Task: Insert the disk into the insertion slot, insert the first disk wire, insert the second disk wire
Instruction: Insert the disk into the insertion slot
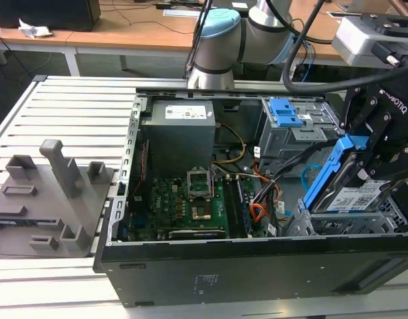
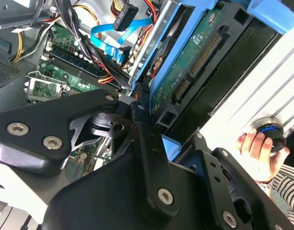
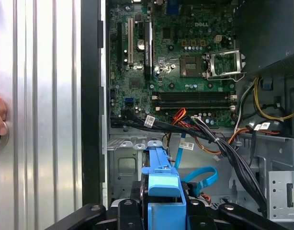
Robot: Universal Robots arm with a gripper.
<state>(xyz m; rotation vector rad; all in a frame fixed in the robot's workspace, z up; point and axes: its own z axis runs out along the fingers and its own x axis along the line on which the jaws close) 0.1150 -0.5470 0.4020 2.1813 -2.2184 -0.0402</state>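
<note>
Midway through the first of three steps, with none of them finished as far as can be judged. Holding the disk (image 1: 355, 197) in the gripper (image 1: 377, 161), closed down onto the upper end of the blue frame and grasping nothing else. Carrying it on edge and steeply tilted, label facing out in the exterior view, at the front corner of the case (image 1: 257, 266) on the exterior view's right, near the bay (image 1: 287, 126) with the blue latch. Reaching with the lower end into the mouth of the slot (image 1: 392, 211), between its perforated grey walls; hard to say from here whether riding on the rails or only hanging between them. Not pushed home, judging by how much stands proud of the cage. Showing, in the second wrist view, the green underside and the bare connector edge, with no plug in it. Left to do, then: seating the disk fully, then fitting both cables. Leaves the first wire (image 2: 126, 17) loose over the board (image 2: 70, 72), near the disk but apart from it, black plug hanging free among red and orange strands. Leaves the second wire (image 2: 105, 37) curling in a glossy light blue loop just beside that, likewise joined to nothing at the disk end. Shares the slatted table (image 1: 71, 106) with a person's hand (image 2: 254, 146) resting on a round button (image 2: 270, 131), well off the case.
</note>
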